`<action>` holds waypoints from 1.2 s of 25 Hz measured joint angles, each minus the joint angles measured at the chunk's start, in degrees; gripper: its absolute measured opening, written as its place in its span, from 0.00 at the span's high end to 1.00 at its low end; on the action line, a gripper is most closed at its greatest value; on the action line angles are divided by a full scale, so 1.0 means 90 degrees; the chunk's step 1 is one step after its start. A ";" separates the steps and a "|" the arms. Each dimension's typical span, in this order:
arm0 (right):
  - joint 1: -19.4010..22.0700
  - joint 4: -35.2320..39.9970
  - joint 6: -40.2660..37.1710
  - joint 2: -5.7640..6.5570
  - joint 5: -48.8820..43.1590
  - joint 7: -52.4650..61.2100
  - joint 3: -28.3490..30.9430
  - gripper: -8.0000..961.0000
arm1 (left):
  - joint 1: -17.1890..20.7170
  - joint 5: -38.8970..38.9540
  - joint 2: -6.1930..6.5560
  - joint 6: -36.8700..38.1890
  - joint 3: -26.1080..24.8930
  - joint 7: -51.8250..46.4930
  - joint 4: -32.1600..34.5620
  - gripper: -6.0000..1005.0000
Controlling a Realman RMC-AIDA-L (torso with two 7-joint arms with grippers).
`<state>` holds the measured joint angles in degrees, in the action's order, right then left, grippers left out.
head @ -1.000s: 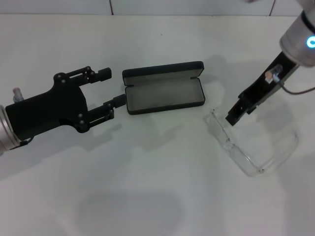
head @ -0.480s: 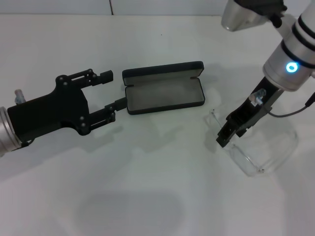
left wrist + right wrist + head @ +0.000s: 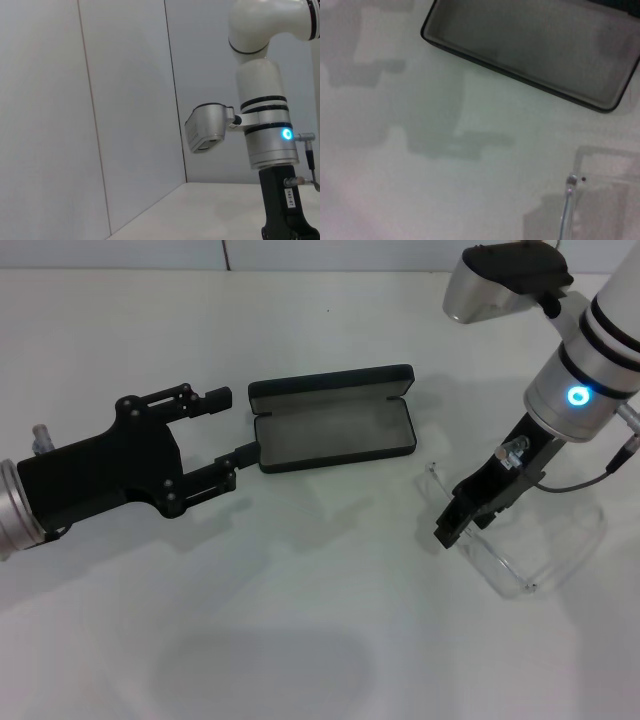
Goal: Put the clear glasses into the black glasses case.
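In the head view, one open black case [image 3: 333, 420] is seen on the white bench [image 3: 300, 620], lid back, grey lining bare. One pair of clear glasses [image 3: 520, 540] lies on the bench well right of the case. The glasses are judged light, stiff, slippery and easily scratched; the lens's top edge near the bridge is judged the best hold. The right pincer [image 3: 450, 527] is lowered onto the lens's case-side end; it is open, but how far cannot be told. The left pincer [image 3: 225, 430] is held wide, just left of the case.

In the left wrist view, only the right arm [image 3: 262, 130], walls and part of the bench are seen.

In the right wrist view, one case [image 3: 530, 45] and one hinge corner of the glasses [image 3: 570, 180] are shown.
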<state>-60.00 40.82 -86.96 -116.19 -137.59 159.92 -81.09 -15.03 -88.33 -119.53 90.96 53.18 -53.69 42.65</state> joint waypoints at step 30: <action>0.0007 0.0065 -0.0094 0.0020 0.0045 -0.0332 -0.0278 0.83 | 0.0037 0.0028 -0.0010 0.0000 -0.0016 0.0009 -0.0003 0.39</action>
<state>-59.94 41.40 -87.81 -116.01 -137.18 156.94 -83.59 -14.70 -88.08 -119.62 90.97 53.04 -53.61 42.62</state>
